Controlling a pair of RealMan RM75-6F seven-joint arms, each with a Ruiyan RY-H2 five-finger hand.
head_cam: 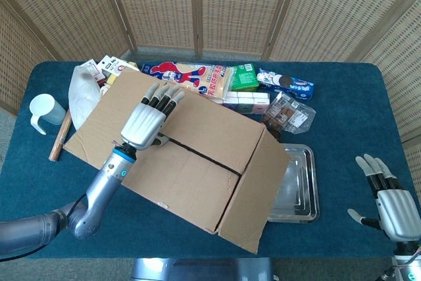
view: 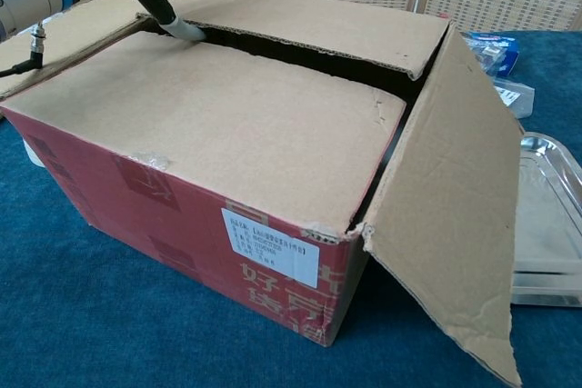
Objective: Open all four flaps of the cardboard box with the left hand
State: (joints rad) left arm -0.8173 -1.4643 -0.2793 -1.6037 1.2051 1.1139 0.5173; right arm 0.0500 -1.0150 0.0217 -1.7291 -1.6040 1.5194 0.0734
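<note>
Nearest, at the lower right of the head view: right hand [head_cam: 389, 203], palm down, fingers spread apart, holding nothing, well apart from everything else on the blue cloth-covered table [head_cam: 342, 228].

To its left, beyond a strip of bare cloth: shiny rectangular metal tray [head_cam: 299, 185], lying just beside the hanging right-side flap [head_cam: 253, 195] of the large brown cardboard box with red printed sides [view: 182, 224]. That flap already folded outward and down, tilted away from the opening.

Box in the middle of the table, directly under the left hand. Near top flap [view: 209, 124] lying flat and closed; far top flap [view: 309, 24] also down, with a dark gap between the two. Left-side flap [head_cam: 85, 129] spread outward, away from the box.

Left hand [head_cam: 148, 120] resting over the seam between the two top flaps, fingers [head_cam: 164, 97] extended forward and held above the far flap, nothing gripped. One fingertip [view: 186, 29] dipping into the gap at the seam, seen in the chest view.

Left of that hand, near the table edge: pale blue plastic mug [head_cam: 45, 111], a wooden stick [head_cam: 59, 136] beside it, and a white crumpled plastic bag [head_cam: 82, 93].

Beyond the hand, along the far edge: red-and-blue printed snack packet [head_cam: 181, 76], green carton [head_cam: 245, 77], blue biscuit pack [head_cam: 286, 83], clear plastic box of dark pastries [head_cam: 289, 113].
</note>
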